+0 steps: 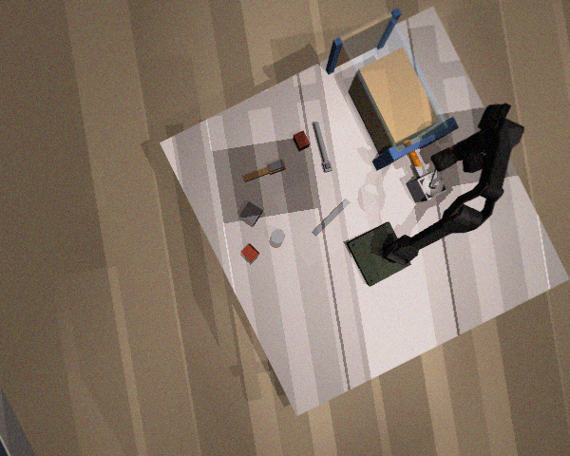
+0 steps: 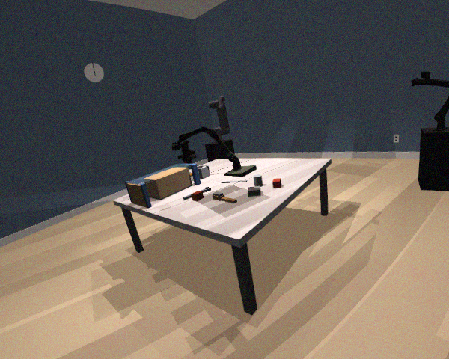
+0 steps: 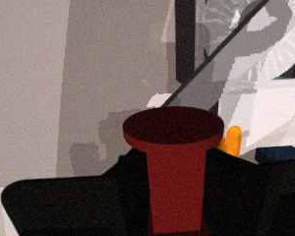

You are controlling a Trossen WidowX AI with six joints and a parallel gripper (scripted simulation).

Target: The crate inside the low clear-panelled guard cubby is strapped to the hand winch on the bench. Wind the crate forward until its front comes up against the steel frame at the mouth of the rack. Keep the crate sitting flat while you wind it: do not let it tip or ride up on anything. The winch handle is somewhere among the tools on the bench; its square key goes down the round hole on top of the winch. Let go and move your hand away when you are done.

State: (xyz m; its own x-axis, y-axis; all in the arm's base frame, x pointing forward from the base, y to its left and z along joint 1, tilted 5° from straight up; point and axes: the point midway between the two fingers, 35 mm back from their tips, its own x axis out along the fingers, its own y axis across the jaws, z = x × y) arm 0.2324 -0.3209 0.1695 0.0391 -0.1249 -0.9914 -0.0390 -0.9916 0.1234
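Note:
My gripper [image 1: 438, 160] [image 2: 186, 157] [image 3: 164, 142] is shut on the red knob [image 3: 176, 172] of the winch handle. The handle's grey arm [image 3: 199, 90] runs from the knob up across the winch [image 1: 418, 192] [image 2: 203, 171] [image 3: 185, 44]; its square key and the round hole cannot be made out. The tan crate [image 1: 393, 93] [image 2: 168, 184] sits flat inside the clear-panelled cubby, its front close behind the blue frame [image 1: 389, 159] [image 2: 197, 173] at the mouth. Whether they touch cannot be told. An orange strap [image 1: 413, 157] [image 3: 234, 140] shows between frame and winch.
A long grey tool [image 1: 320, 147], a flat grey bar [image 1: 331, 217], a wooden-handled tool [image 1: 258, 173] [image 2: 225, 198], red blocks [image 1: 301, 140] [image 1: 249, 253], a dark grey block [image 1: 251, 213] and a grey cylinder [image 1: 276, 237] [image 2: 257, 180] lie on the bench. The arm's green base [image 1: 369, 257] stands beyond the winch.

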